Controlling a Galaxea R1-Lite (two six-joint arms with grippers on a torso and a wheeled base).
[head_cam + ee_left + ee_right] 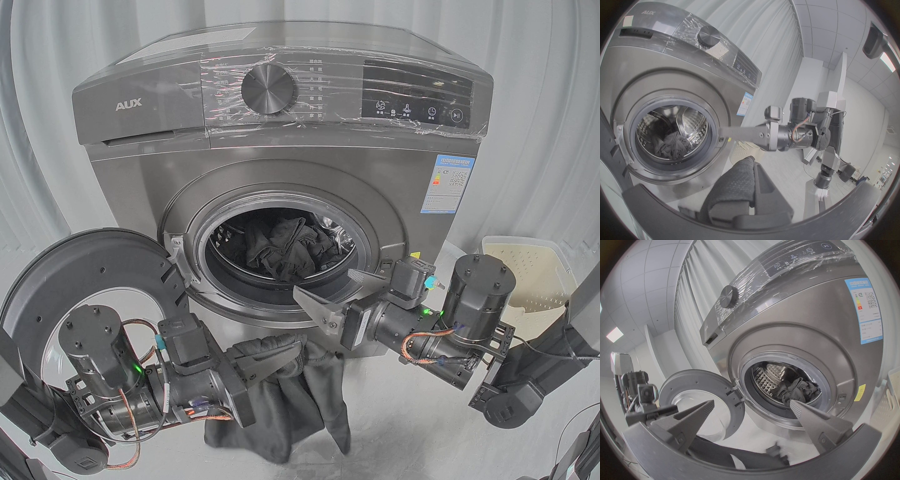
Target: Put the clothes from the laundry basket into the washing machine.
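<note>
Left claw (284,359) clamped on dark garment (300,400), right claw (322,281) wide open — could easily snag that dangling tail on the washing machine (375,187) rim.

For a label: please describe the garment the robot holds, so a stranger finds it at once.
Find the big grey front-loading washing machine. Below its open round mouth, the left gripper clamps a dark grey cloth garment. Unlike the dark clothes inside the machine, it hangs outside.

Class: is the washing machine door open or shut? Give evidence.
Open: the door is swung aside, and clothes show inside the drum.
</note>
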